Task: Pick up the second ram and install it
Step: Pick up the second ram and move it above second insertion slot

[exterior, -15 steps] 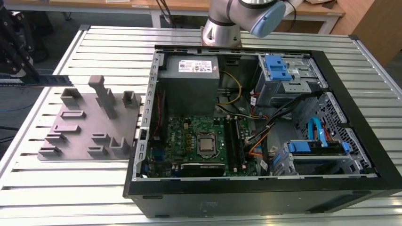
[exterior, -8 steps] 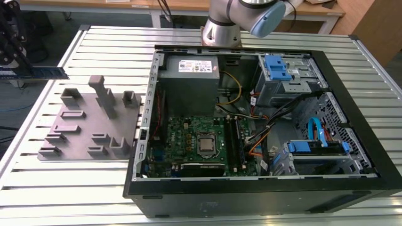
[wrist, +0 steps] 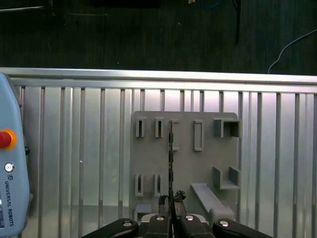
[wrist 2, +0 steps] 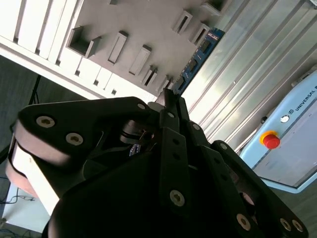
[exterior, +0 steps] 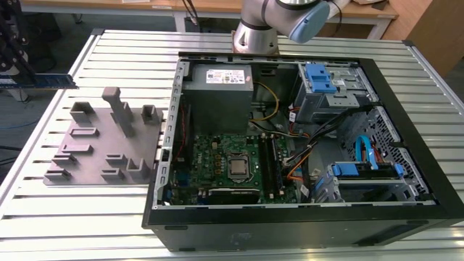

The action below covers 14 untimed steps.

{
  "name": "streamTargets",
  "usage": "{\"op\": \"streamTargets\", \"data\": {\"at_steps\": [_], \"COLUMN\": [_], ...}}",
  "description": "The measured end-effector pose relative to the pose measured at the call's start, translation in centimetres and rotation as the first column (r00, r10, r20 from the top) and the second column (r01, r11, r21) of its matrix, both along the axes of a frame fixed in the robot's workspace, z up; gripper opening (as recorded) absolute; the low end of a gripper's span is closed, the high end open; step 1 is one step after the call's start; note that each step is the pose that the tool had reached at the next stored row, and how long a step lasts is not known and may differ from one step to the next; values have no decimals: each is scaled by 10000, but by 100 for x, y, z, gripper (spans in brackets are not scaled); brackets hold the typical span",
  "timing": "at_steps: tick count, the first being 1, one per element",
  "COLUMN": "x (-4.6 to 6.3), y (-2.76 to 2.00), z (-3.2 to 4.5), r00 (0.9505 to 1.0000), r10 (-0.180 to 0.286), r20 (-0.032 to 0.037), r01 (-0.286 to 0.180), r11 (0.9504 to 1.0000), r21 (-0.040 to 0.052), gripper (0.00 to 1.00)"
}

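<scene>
One stick in hand: second ram [wrist 2: 198,62], clamped edge-on between the jaws of the gripper [wrist: 171,199]. Held in the air above the grey fixture block [wrist: 187,166] on the slatted counter [wrist: 74,148], clear of its slots [wrist: 198,135]. Handle as light, stiff and fragile, by the look of it. Grip the flat faces near the middle; avoid twisting, and keep off the contact edge.

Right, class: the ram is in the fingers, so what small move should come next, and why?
Probably carry it toward the open case. The fingers grip the second ram edge-on, clear of the grey fixture block, while the motherboard lies inside the case, to the exterior view's right.
</scene>
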<state>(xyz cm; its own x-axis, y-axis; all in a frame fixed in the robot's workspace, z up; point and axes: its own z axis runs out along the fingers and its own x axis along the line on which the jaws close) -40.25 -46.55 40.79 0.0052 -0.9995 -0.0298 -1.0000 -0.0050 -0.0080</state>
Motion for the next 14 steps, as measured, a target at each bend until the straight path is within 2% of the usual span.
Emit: {"op": "streamTargets", "data": {"at_steps": [4,14], "x": [92,547], "y": [0,0], "z": [0,0], "r00": [10000,10000], "r10": [0,0], "r20": [0,-4], "r01": [0,0], "r11": [10000,10000], "r21": [-1,-2], "gripper": [14,14]}}
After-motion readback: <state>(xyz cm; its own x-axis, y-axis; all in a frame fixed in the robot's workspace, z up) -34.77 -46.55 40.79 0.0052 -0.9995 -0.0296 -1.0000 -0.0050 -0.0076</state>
